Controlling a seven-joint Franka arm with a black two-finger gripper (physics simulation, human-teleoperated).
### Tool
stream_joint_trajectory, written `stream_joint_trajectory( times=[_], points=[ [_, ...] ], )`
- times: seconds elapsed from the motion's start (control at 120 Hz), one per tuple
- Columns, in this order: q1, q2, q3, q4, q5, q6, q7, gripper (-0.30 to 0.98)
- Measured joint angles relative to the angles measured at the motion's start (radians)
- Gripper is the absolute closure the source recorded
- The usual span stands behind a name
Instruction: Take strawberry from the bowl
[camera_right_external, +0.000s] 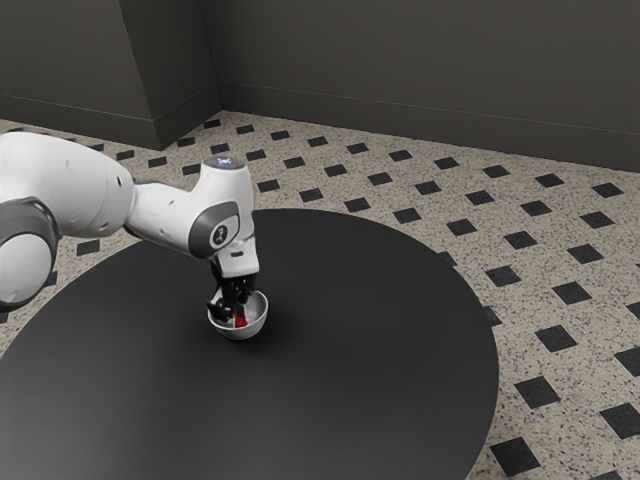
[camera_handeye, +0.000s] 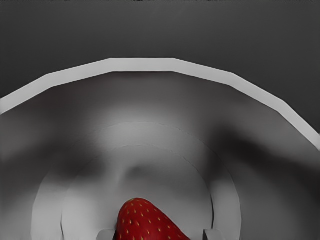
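"What are you seeing, going left to right in the exterior view?"

"The arm (camera_right_external: 155, 212) is reaching in from the left, and the gripper (camera_right_external: 234, 305) is dipping into a white bowl (camera_right_external: 261, 318). The bowl is sitting on a round black table (camera_right_external: 380, 340). Farther right, speckled floor (camera_right_external: 480, 182) is showing dark diamonds, with a grey wall (camera_right_external: 430, 65) rising behind."

"Anything getting in the way?"

"The bowl's side is curving around the berry (camera_handeye: 142, 220), and the gripper is partly covering it."

"Any labels?"

"A round emblem (camera_right_external: 220, 235) is marking the arm; a bluish mark (camera_right_external: 224, 161) is glowing on top, too small to read."

"And the berry?"

"It's lying inside the bowl, right at the gripper, showing glossy red skin, pale seeds and a rounded end."

"Is the gripper grasping it?"

"I'm looking, but I can't tell."
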Motion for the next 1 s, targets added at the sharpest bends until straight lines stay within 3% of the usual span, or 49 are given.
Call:
stream_joint_trajectory(
  times=[0.2, 0.392, 0.575, 0.742, 0.942, 1.0],
  points=[
    [-0.001, -0.017, 0.001, 0.000, 0.001, 0.002, -0.001, 0.60],
    [-0.013, -0.145, 0.001, -0.010, 0.002, -0.028, -0.001, 0.63],
    [-0.109, -0.184, 0.000, 0.000, -0.007, -0.040, -0.008, 0.63],
    [-0.206, -0.108, -0.033, 0.064, -0.036, -0.011, -0.027, 0.62],
    [-0.228, 0.030, -0.081, 0.135, -0.058, 0.041, -0.053, 0.62],
    [-0.232, 0.038, -0.084, 0.137, -0.060, 0.050, -0.060, 0.55]
  ],
)
